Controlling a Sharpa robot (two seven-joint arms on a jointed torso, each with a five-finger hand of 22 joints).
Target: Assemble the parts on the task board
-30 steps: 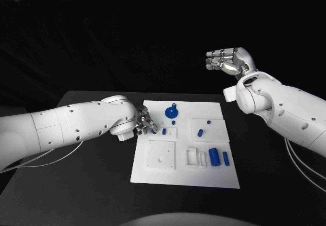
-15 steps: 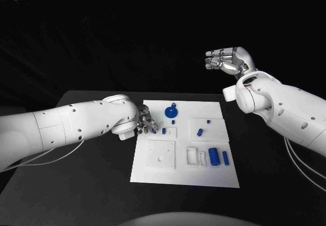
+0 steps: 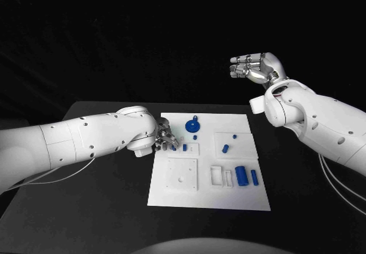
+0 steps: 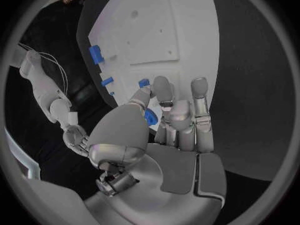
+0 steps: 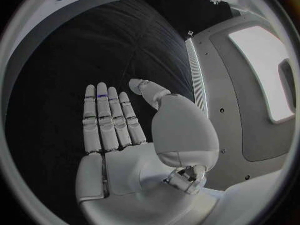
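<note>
Small blue plastic part (image 4: 150, 117) pinched between thumb and fingers (image 4: 164, 92) of silver left hand (image 3: 163, 138), at white task board's (image 3: 210, 198) 10 o'clock edge. Black worktop (image 3: 99, 201) beneath. Silver right hand (image 3: 255, 68) raised at 1 o'clock, holding nothing, fingers straight, side by side.

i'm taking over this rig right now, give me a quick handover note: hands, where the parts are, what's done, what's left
Left hand: down at the left edge of the task board, fingertips at a small blue part; whether it is gripped, I cannot tell.
Right hand: raised well above the table's far side, holding nothing, fingers together.
Parts: a round blue part near the far edge, a small blue peg on the right plate, two blue cylinders lying near the right edge.
Done: no part visibly assembled.
Left: probably all of it.
</note>
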